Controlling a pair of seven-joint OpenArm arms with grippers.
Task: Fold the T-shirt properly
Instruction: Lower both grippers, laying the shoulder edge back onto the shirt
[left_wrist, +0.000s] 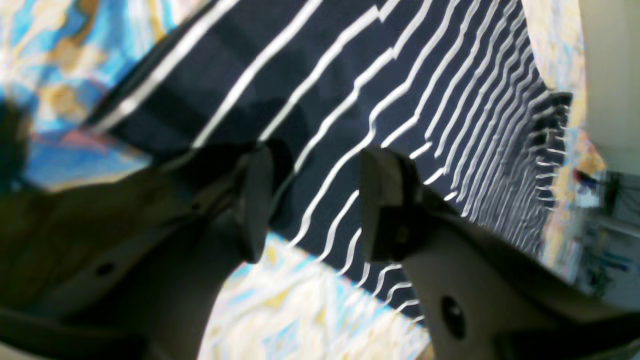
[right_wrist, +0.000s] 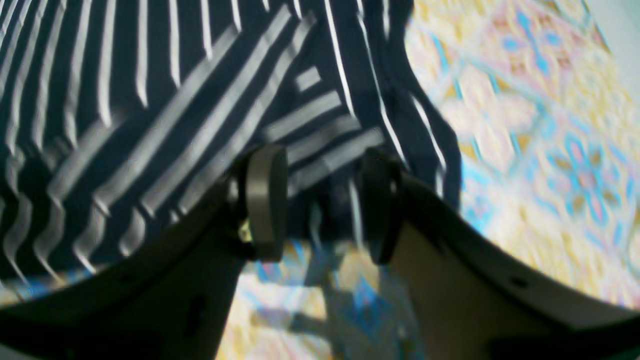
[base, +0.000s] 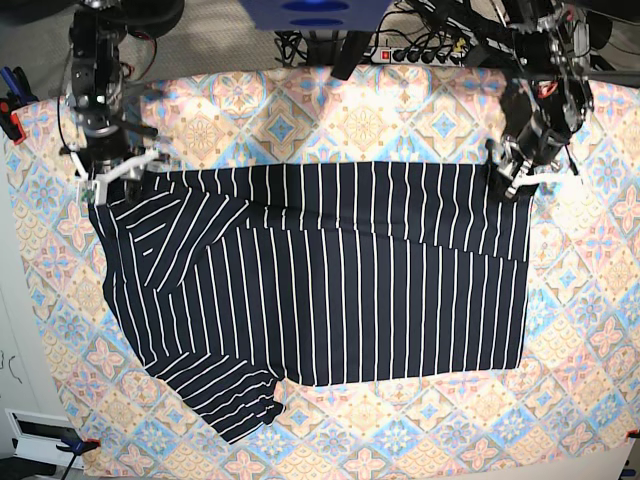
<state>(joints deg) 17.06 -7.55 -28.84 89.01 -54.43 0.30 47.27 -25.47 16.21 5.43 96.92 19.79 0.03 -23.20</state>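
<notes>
The T-shirt lies spread on the patterned cloth that covers the table, with its long axis running across the base view. Its far long edge is folded over toward the middle, forming a doubled band along the top of the garment. One sleeve sticks out at the near-left corner of the base view.

The left gripper hovers at the far-right corner of the shirt in the base view. In the left wrist view its jaws stand apart, with the striped fabric visible through the gap between the two fingers. No cloth is clamped.

The right gripper is positioned at the far-left corner of the shirt in the base view, beside the folded sleeve area. In the right wrist view its jaws also stand apart, and the striped fabric lies beyond the pads. Nothing is gripped between them
</notes>
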